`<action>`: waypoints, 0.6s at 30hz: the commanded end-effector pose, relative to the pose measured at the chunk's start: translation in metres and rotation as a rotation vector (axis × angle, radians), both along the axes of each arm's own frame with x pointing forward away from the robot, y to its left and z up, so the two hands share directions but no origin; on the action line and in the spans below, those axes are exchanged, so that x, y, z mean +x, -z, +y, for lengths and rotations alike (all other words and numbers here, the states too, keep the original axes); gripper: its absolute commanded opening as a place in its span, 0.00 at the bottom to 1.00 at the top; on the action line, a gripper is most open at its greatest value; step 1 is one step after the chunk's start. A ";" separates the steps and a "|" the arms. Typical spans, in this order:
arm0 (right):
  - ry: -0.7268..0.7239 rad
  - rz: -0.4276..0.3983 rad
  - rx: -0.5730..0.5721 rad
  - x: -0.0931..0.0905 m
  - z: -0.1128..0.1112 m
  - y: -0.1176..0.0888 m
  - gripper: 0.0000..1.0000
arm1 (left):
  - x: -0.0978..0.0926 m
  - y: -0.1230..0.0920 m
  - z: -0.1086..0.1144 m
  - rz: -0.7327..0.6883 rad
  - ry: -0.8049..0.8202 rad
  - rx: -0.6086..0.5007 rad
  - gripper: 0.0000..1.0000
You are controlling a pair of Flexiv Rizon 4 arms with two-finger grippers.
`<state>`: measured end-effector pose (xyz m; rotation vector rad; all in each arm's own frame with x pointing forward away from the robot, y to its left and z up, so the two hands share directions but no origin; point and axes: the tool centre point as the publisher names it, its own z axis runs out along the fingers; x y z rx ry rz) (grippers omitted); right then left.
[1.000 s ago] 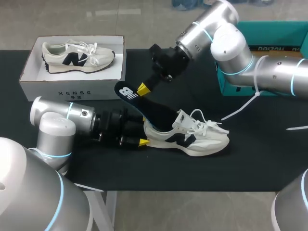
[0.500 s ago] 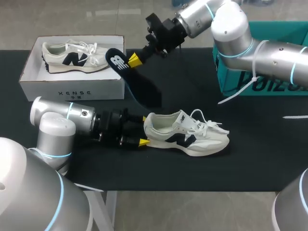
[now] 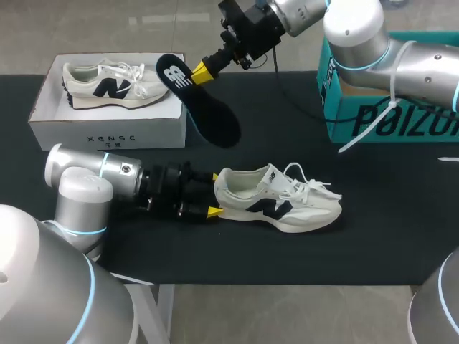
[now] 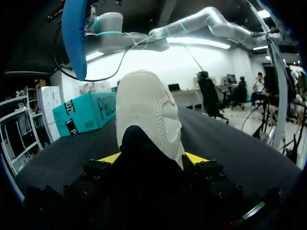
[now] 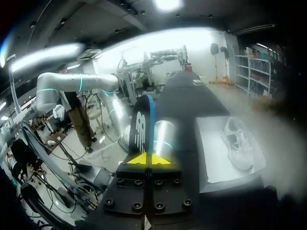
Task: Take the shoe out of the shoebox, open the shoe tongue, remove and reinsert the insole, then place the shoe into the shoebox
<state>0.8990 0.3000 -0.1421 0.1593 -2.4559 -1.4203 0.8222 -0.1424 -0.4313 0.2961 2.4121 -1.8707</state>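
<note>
The black table (image 3: 301, 251) carries a white shoebox (image 3: 107, 135) at its far left, with a second shoe (image 3: 115, 82) lying inside. The shoe (image 3: 283, 204) stands on its sole near the table's middle, toe to the right, outside the box. The dark insole (image 3: 208, 111) hangs in the air right of the shoebox, pinched at one end by the right claw (image 3: 199, 72). The left claw (image 3: 214, 193) clasps the shoe's heel from both sides.

Free gap between insole (image 3: 209, 115) and shoe (image 3: 287, 208)

Black table (image 3: 401, 236) on pale grey, possibly concrete, floor (image 3: 86, 29)
</note>
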 end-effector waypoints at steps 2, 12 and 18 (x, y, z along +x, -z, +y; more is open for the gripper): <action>0.004 -0.001 0.002 -0.001 0.000 0.001 0.00 | -0.001 0.002 -0.001 -0.001 -0.001 0.001 0.00; 0.027 0.011 0.122 -0.013 -0.001 0.011 0.00 | -0.001 0.002 -0.001 -0.001 -0.001 0.001 0.00; 0.078 0.025 0.250 -0.049 -0.017 0.007 0.00 | -0.001 0.002 -0.001 -0.001 -0.001 0.001 0.00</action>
